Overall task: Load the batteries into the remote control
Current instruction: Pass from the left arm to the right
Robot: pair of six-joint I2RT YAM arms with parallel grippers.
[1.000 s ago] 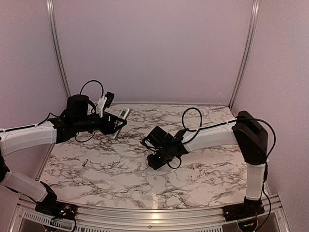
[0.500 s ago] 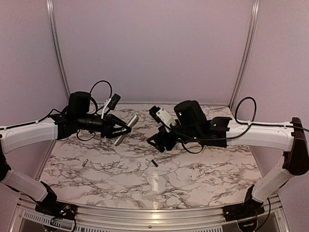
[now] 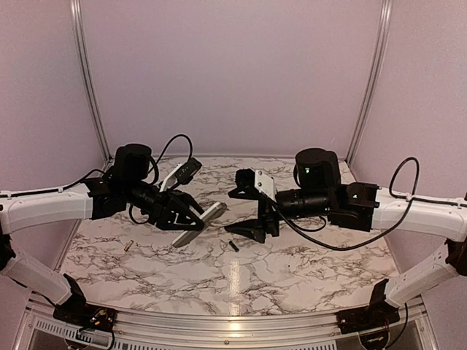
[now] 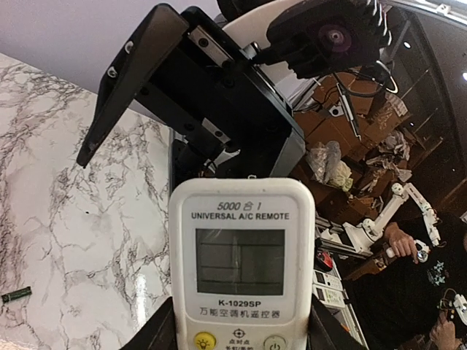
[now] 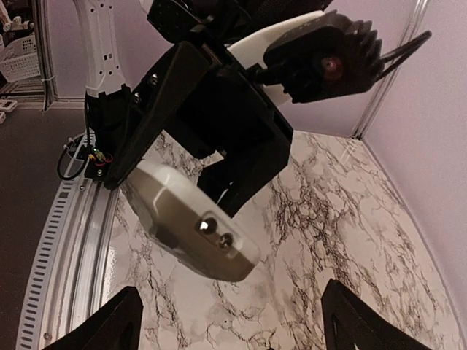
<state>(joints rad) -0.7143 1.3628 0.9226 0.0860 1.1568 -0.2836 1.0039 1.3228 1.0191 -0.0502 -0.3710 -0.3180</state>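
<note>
My left gripper (image 3: 191, 219) is shut on the remote control (image 3: 199, 224), holding it tilted above the table with its free end towards the right arm. In the left wrist view the remote's white face and screen (image 4: 241, 262) fill the space between my fingers (image 4: 157, 332). My right gripper (image 3: 248, 213) stands open just right of the remote's end (image 5: 193, 222), apart from it, with nothing between its fingertips (image 5: 109, 321). One dark battery (image 3: 234, 246) lies on the table below the right gripper. Another battery (image 3: 128, 246) lies at the left.
The marble table (image 3: 306, 255) is closed in by pale walls with metal posts (image 3: 86, 73) at the back corners. A metal rail (image 3: 219, 324) runs along the near edge by the arm bases.
The right gripper has risen from the table, opened wide and turned to face the remote; a battery now lies where it was. The left arm has carried the remote rightwards and lower.
</note>
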